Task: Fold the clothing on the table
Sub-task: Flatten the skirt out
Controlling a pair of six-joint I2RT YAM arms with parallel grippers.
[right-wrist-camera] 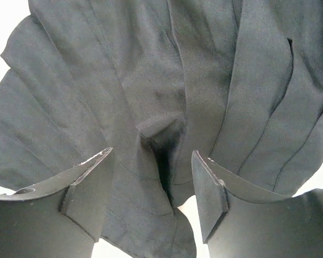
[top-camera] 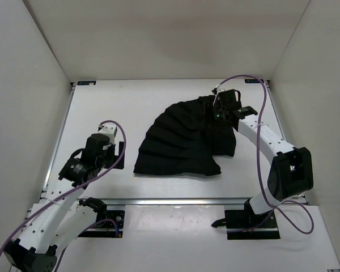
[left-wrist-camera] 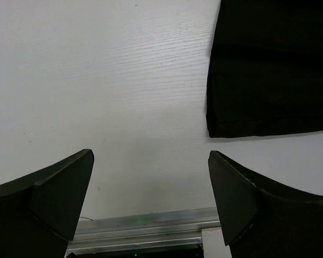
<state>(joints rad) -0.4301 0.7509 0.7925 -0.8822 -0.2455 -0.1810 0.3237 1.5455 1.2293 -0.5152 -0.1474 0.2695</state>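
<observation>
Leftmost, the left gripper (left-wrist-camera: pixel 151 155) hangs over bare table (top-camera: pixel 113 107) with its jaws spread fully and nothing between them, just beside the near-left corner of the clothing (top-camera: pixel 184 139), probably waiting to take that hem. The black pleated garment lies fanned across the middle of the table. At its far-right end the right gripper (right-wrist-camera: pixel 151 153) stands half-open, hovering above the cloth without touching it, seemingly poised to lift that end over.

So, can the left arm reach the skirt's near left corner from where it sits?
Probably yes: the left gripper hangs open over bare table, and the clothing corner lies just ahead to its right, with nothing between them.
</observation>
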